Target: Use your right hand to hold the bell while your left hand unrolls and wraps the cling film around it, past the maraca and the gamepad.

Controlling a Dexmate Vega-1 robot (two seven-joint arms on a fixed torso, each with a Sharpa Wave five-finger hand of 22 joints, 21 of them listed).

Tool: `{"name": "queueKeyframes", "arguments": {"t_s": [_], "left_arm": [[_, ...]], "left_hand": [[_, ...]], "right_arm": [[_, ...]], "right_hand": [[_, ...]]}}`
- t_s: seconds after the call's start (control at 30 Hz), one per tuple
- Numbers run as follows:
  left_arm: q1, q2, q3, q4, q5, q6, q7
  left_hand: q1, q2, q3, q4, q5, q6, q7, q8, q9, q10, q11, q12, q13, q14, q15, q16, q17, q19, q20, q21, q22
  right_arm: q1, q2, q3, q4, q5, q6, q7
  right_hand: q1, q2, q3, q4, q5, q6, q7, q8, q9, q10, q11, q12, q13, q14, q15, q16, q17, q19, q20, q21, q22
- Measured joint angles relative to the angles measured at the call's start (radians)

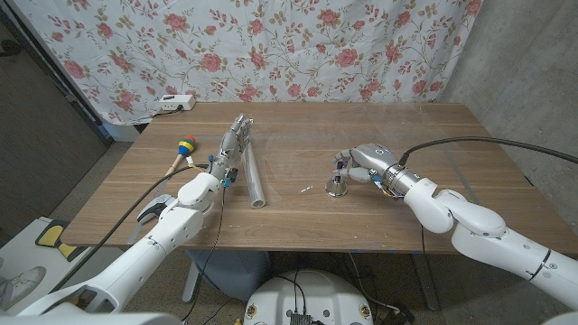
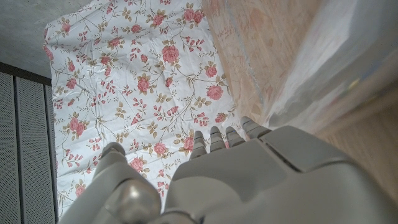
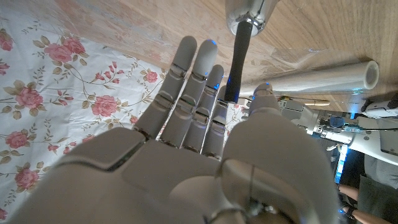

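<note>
- Floral cloth hangs behind a wooden bench that carries everything in the head view.
- Right hand, right of the frame's centre: its fingers reach toward the bell and look to be at its dark handle. In the right wrist view the handle runs up between the fingers and the thumb, yet the fingers stand fairly straight and spread, so I cannot tell whether they truly grip it.
- The bell stands upright on its metal base near the middle of the bench, handle pointing up, just at the right hand's fingertips.
- Left hand, left of centre: fingers extended and close together, lying alongside the far end of the cling film roll. Whether they hold the roll or only touch it I cannot tell. The left wrist view shows only straight fingertips beside clear film.
- The roll's long axis runs from the upper centre-left toward the lower centre of the frame. It lies between the left hand and the bell, well apart from the bell.
- A maraca with a coloured head lies further left.
- Judgement: the bell sits rightward across the frame from the roll, so the film must be drawn out sideways, square to the roll's axis. The left hand is the nearer one to the roll.
</note>
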Motion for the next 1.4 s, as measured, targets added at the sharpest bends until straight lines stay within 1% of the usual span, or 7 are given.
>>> {"name": "queueKeyframes", "arguments": {"t_s": [0.27, 0.47, 0.77, 0.83, 1.0, 1.13, 1.4], "left_arm": [[0.000, -0.001, 0.003, 0.002, 0.000, 0.001, -0.001], [0.000, -0.002, 0.003, 0.005, 0.000, 0.001, -0.003], [0.000, -0.004, 0.004, 0.007, -0.001, 0.001, -0.004], [0.000, -0.005, 0.004, 0.008, -0.001, 0.001, -0.004], [0.001, -0.006, 0.005, 0.010, -0.002, 0.001, -0.005], [0.002, -0.006, 0.005, 0.010, -0.003, 0.001, -0.006], [0.004, -0.006, 0.005, 0.011, -0.005, -0.002, -0.008]], "left_hand": [[0.003, 0.003, 0.000, 0.000, 0.000, 0.000, 0.000, 0.000, 0.000, 0.000, 0.000, 0.000, 0.000, 0.000, 0.000, 0.000, 0.000, 0.000, 0.000, 0.000, 0.000], [0.004, 0.004, 0.000, 0.000, 0.000, 0.000, 0.000, 0.000, 0.000, 0.000, 0.000, 0.000, 0.000, 0.000, 0.000, 0.000, 0.000, 0.000, 0.000, 0.000, 0.000], [0.004, 0.004, 0.000, 0.000, 0.000, 0.000, 0.000, 0.000, 0.000, 0.000, 0.000, 0.000, 0.000, 0.000, 0.000, 0.000, 0.000, 0.000, 0.000, 0.000, 0.000], [0.004, 0.004, 0.000, 0.000, 0.000, 0.000, 0.000, 0.000, 0.000, 0.000, 0.000, 0.000, 0.000, 0.000, 0.000, 0.000, 0.000, 0.000, 0.000, 0.000, 0.000], [0.004, 0.004, -0.003, 0.003, 0.000, 0.000, 0.000, 0.000, 0.000, 0.000, 0.000, 0.000, 0.000, 0.000, 0.000, 0.000, 0.000, 0.000, 0.000, 0.000, 0.000], [0.004, 0.004, -0.004, 0.004, 0.000, 0.000, 0.000, 0.000, 0.000, 0.000, 0.000, 0.000, 0.000, 0.000, 0.000, 0.000, 0.000, 0.000, 0.000, 0.000, 0.000], [0.004, 0.004, -0.004, 0.004, 0.000, 0.000, 0.000, 0.000, 0.000, 0.000, 0.000, 0.000, 0.000, 0.000, 0.000, 0.000, 0.000, 0.000, 0.000, 0.000, 0.000]], "right_arm": [[0.008, 0.004, -0.009, 0.008, 0.000, 0.000, 0.005], [0.013, 0.006, -0.014, 0.012, 0.001, 0.002, 0.007], [0.015, 0.006, -0.017, 0.015, 0.006, 0.004, 0.009], [0.015, 0.006, -0.018, 0.015, 0.006, 0.004, 0.009], [0.015, 0.005, -0.018, 0.015, 0.011, 0.006, 0.009], [0.014, 0.004, -0.018, 0.014, 0.014, 0.008, 0.009], [0.012, 0.003, -0.016, 0.013, 0.030, 0.012, 0.010]], "right_hand": [[0.000, 0.000, 0.006, 0.006, 0.000, 0.014, -0.002, 0.000, 0.000, 0.032, -0.011, 0.027, 0.011, 0.012, -0.002, -0.015, 0.009, -0.013, 0.006, 0.013, -0.003], [0.017, 0.017, 0.018, 0.004, 0.000, 0.045, -0.002, 0.000, 0.005, 0.067, -0.014, 0.063, 0.031, 0.023, -0.009, -0.023, 0.027, -0.024, 0.009, 0.030, 0.000], [0.117, 0.036, 0.082, -0.021, 0.000, 0.070, -0.012, 0.000, 0.014, 0.083, -0.030, 0.110, 0.070, 0.039, -0.017, -0.035, 0.063, -0.052, 0.020, 0.076, 0.017], [0.127, 0.040, 0.090, -0.023, 0.000, 0.079, -0.015, 0.000, 0.014, 0.090, -0.037, 0.116, 0.077, 0.043, -0.018, -0.038, 0.069, -0.057, 0.014, 0.082, 0.019], [0.161, 0.042, 0.120, -0.019, 0.000, 0.099, -0.020, 0.004, 0.020, 0.090, -0.037, 0.135, 0.096, 0.054, -0.026, -0.038, 0.088, -0.079, 0.022, 0.108, 0.030], [0.210, 0.044, 0.147, -0.025, 0.000, 0.116, -0.023, 0.010, 0.031, 0.090, -0.037, 0.144, 0.109, 0.055, -0.027, -0.044, 0.104, -0.087, 0.023, 0.128, 0.037], [0.250, 0.032, 0.180, -0.014, -0.001, 0.170, -0.023, 0.041, 0.061, 0.092, -0.035, 0.145, 0.120, 0.064, -0.028, -0.052, 0.137, -0.115, 0.025, 0.173, 0.051]]}}
